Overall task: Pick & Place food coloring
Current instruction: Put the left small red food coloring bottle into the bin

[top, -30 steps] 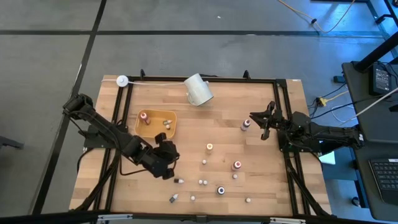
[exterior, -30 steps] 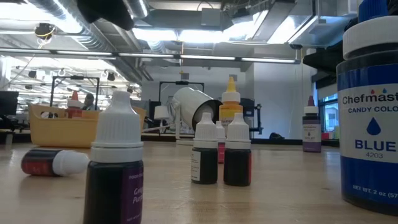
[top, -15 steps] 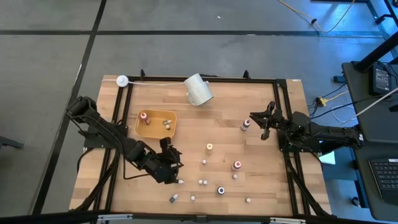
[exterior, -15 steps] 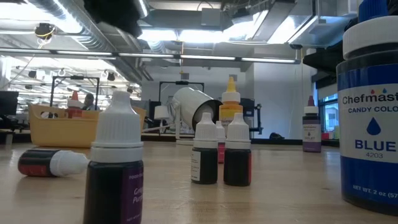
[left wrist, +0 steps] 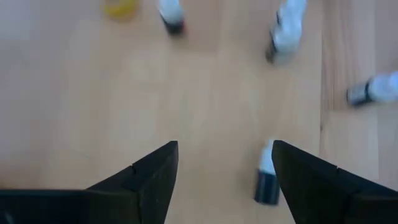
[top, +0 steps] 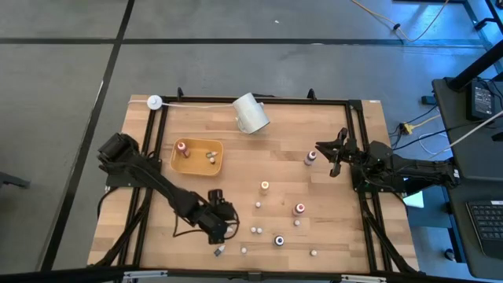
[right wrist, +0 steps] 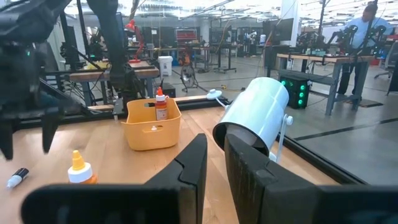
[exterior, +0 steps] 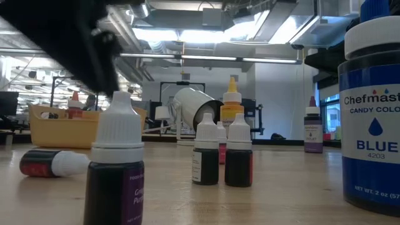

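Small food coloring bottles stand scattered on the wooden table (top: 314,196). A dark one with a white cap (left wrist: 267,177) lies on its side near the front left. My left gripper (top: 221,228) hangs open just above it, pointing steeply down. The bottle lies between the fingers, close to one of them (left wrist: 305,180). In the low view this arm is a dark blur (exterior: 62,44) above a lying bottle (exterior: 53,164). My right gripper (top: 334,153) waits slightly open at the right edge, beside a purple bottle (top: 311,157).
A yellow tray (top: 198,156) at the back left holds a red-capped bottle (top: 182,148) and other small ones. A white lamp stands tilted at the far edge. Standing bottles (top: 265,186) (top: 299,208) (top: 279,240) crowd the table's middle and front. Another lying bottle (top: 219,251) rests near the front edge.
My left gripper has moved down and toward the table's near edge and a little rightward, coming over the lying bottle. It has tipped steeper and its fingers have opened wide. My right arm has kept still.
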You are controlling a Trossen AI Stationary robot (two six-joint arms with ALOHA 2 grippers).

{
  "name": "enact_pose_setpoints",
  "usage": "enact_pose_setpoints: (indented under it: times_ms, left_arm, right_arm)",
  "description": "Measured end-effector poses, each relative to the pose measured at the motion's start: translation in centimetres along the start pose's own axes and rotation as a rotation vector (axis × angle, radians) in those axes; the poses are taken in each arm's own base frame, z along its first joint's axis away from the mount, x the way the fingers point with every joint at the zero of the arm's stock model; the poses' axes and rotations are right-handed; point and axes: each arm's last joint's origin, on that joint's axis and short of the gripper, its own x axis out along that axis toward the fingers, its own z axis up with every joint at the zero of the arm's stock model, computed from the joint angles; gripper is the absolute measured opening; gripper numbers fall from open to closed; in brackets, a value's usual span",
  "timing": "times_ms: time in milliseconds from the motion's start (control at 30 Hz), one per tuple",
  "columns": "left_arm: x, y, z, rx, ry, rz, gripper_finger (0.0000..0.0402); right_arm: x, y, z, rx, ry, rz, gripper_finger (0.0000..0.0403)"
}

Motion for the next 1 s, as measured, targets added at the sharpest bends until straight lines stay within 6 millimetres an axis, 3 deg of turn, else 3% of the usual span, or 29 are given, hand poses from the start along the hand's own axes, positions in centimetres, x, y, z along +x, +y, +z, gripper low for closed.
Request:
enact_pose_setpoints:
  times_ms: [200, 433, 800, 1000]
  left_arm:
    - [3.3, -1.2, -0.9, 0.061, 0.083, -0.101, 0.0236]
    - [4.8, -1.5, -1.6, 0.095, 0.135, -0.104, 0.0192]
    - [4.2, -1.0, -1.8, 0.099, 0.162, -0.077, 0.0070]
    - [1.6, 0.1, -0.8, 0.038, 0.163, -0.095, 0.0063]
  right_arm:
    - [0.0, 0.0, 0.0, 0.000, 0.000, 0.000, 0.0062]
    - [0.0, 0.0, 0.0, 0.000, 0.000, 0.000, 0.0062]
    - [0.0, 0.0, 0.0, 0.000, 0.000, 0.000, 0.0062]
    - [0.0, 0.0, 0.0, 0.000, 0.001, 0.000, 0.0062]
